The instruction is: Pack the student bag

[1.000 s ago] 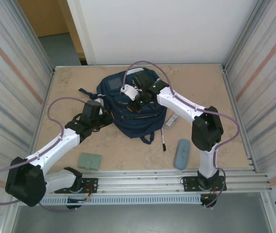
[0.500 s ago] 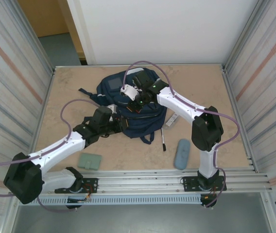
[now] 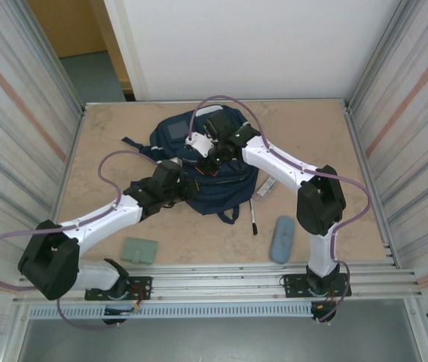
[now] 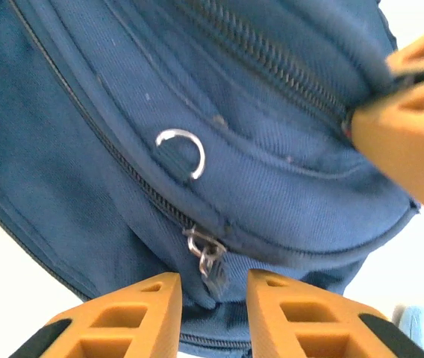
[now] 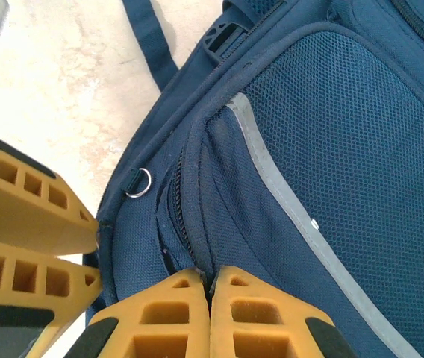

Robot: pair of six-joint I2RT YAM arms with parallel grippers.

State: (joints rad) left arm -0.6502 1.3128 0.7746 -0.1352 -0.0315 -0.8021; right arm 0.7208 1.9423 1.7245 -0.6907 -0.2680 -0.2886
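Your left gripper has swung in to the near edge of the student bag, which lies flat on the tabletop. Its fingers, newly parted a little, straddle 1 zipper pull, so unzipping looks imminent. Your right gripper stays pinched on the bag's seam. Nearer than the bag lie 1 wallet, 1 pen and 1 pencil case.

Green wallet, pencil case, perhaps pen

A beige speckled desk sits between 2 ribbed metal side walls, with a white panel behind and grey floor beyond.
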